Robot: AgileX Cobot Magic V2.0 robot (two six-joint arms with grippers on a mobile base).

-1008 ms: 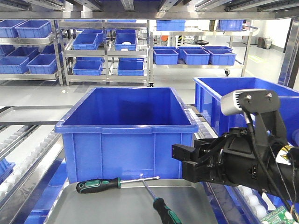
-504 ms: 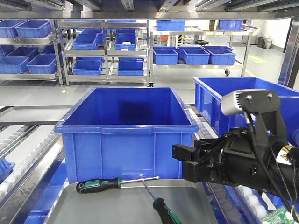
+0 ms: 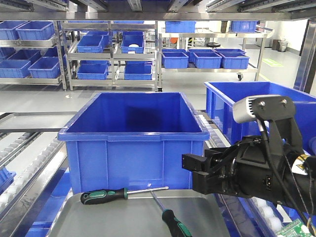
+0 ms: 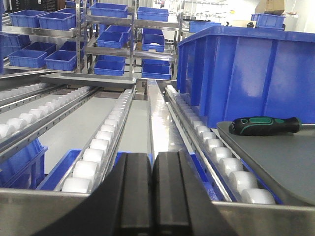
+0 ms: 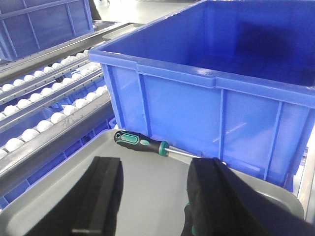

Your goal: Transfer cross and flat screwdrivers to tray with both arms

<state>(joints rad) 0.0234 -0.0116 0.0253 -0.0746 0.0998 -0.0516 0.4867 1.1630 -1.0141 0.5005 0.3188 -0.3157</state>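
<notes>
Both grippers are shown empty; the right gripper [image 5: 155,196] is seen from its wrist camera with its fingers spread wide above the tray [image 5: 64,196], nothing between them, while the left gripper [image 4: 152,187] is seen with its two pads pressed together, off to the side of the tray over the roller conveyor [image 4: 98,147]. One screwdriver [image 3: 106,195] is laid along the far rim of the tray, handle to the left and shaft pointing right, just in front of the large blue bin [image 3: 133,143]; the second screwdriver [image 3: 170,219] is laid at an angle nearer the camera, its shaft tip brought close to the first one's shaft, its handle partly cut off by the frame edge; in the right wrist view a little of its green-and-black handle is glimpsed just beside the right finger. Both tools are thus found already resting on the grey metal tray; the transfer is judged to be complete or all but complete, and the step in hand is taken to be release and withdrawal. If anything is left, the right arm would need to be lifted clear without the nearer handle being nudged; the left arm is already well apart from the tray's contents.
</notes>
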